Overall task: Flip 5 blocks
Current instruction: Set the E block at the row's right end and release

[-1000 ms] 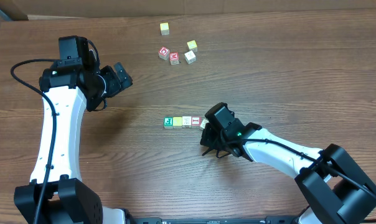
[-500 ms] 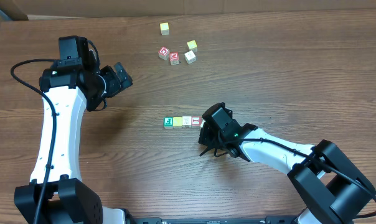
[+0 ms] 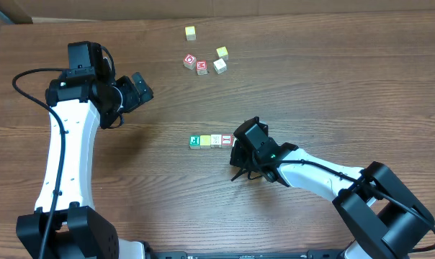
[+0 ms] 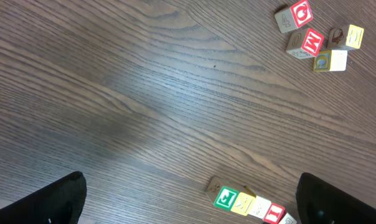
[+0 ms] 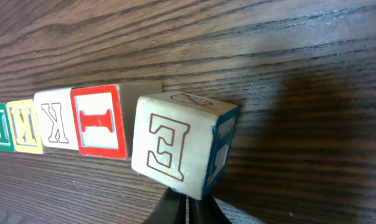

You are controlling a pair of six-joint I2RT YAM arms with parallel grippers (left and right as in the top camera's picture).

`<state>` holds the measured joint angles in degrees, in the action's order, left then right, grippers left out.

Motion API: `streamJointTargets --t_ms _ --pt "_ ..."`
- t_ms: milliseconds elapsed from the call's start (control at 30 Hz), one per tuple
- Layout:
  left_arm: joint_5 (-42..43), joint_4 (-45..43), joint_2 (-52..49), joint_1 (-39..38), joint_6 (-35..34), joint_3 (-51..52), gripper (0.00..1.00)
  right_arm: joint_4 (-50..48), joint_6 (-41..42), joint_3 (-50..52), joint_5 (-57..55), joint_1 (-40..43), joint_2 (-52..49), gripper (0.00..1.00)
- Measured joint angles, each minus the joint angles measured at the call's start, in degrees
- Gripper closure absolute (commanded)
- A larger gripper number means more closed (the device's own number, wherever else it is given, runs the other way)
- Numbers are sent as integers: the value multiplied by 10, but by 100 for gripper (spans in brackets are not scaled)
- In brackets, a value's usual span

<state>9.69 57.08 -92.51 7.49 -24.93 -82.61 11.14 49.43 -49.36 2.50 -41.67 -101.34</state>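
Near the middle of the table (image 3: pixel 311 86), the blocks (image 3: pixel 210 140) lie in a tight row running left to right. At its right end, the end block (image 5: pixel 178 144) is tipped up on an edge. Under its near corner, the right gripper (image 5: pixel 185 210) has its fingers pressed together. Far left, the left gripper (image 3: pixel 140 88) hangs with fingers spread wide. These small wooden cubes look light, rigid and smooth, so they may skid. Pinching two opposite flat faces seems safest.

Wood-grain bench (image 3: pixel 333 79). Four blocks (image 3: pixel 210 140) lie in a touching row ending just beside the right gripper (image 3: pixel 237 146). The E block (image 5: pixel 175 143) stands tilted at its tip. A cluster of four cubes (image 3: pixel 204 63) and a lone cube (image 3: pixel 191 32) lie nearer the left gripper (image 3: pixel 142 88).
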Motion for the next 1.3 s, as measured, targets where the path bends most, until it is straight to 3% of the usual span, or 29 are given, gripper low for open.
streamJointTargets --t_ms 900,1067,1300 --pt "0 0 0 0 0 0 0 -27 -58 0 -4 0 0 89" --pt "0 0 0 0 0 0 0 -23 -60 0 -3 1 0 96" --pt "0 0 0 0 0 0 0 -4 -60 0 5 0 0 96"
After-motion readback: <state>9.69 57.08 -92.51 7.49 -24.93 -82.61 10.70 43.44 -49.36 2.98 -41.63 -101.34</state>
